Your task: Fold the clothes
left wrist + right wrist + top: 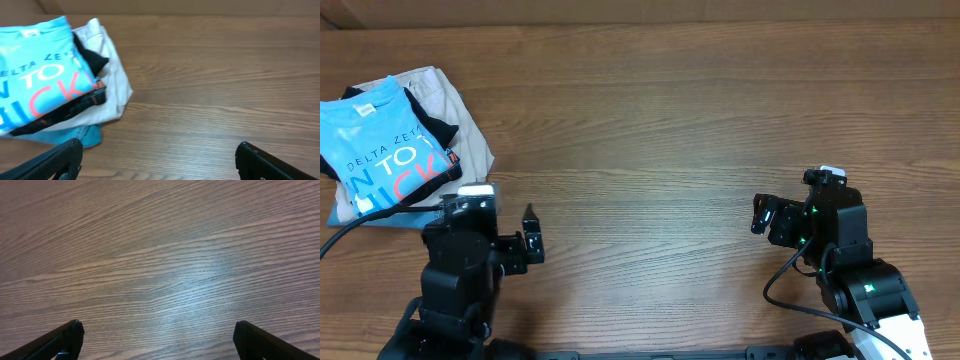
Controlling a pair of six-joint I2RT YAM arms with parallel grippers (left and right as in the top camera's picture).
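Blue T-shirt (40, 75) lies folded atop a pile (112, 95), ahead and left of my left gripper (159, 152), outside its wide-spread jaws. My right gripper (157, 330) also has its jaws wide, nothing between them, over the table (160, 255), well apart from the shirt. Both arms are raised at the near edge.

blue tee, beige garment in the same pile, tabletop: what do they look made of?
Blue tee: soft matte knit, probably cotton jersey; it drapes limply, with flat printed lettering.
Beige garment: matte woven-looking cloth, fibre unclear; soft rumpled folds.
Tabletop: wood grain with a satin sheen, a pale glare patch; solid wood or laminate, cannot tell.
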